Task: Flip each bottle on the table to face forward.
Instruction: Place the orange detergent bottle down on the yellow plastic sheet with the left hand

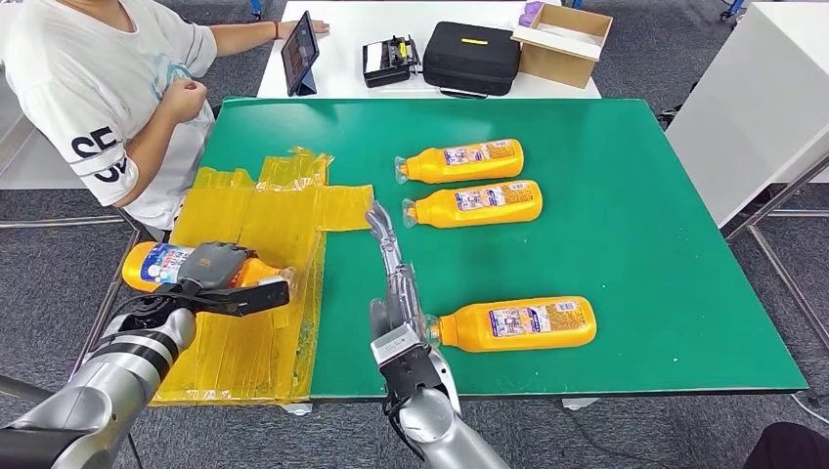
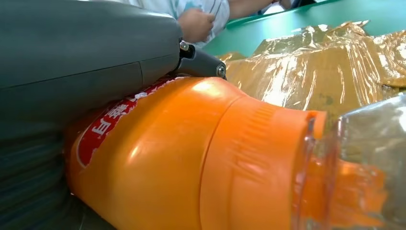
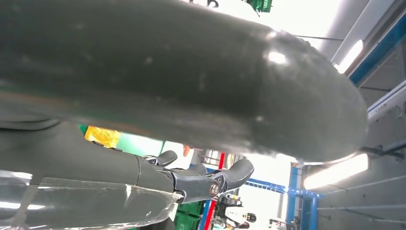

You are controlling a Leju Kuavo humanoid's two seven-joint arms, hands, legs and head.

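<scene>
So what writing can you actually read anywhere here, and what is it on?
"SE": large dark letters on the sleeve of the person's white shirt; they may be cut off.
White characters on a red label on the held bottle in the left robot hand: too skewed to read.
Labels on the three bottles on the green table: too small to read.
Tablet screen: unreadable.

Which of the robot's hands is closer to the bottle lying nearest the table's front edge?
Right. The right hand stands just beside the cap of that bottle; the left hand is across the yellow sheets, holding another bottle.
</scene>
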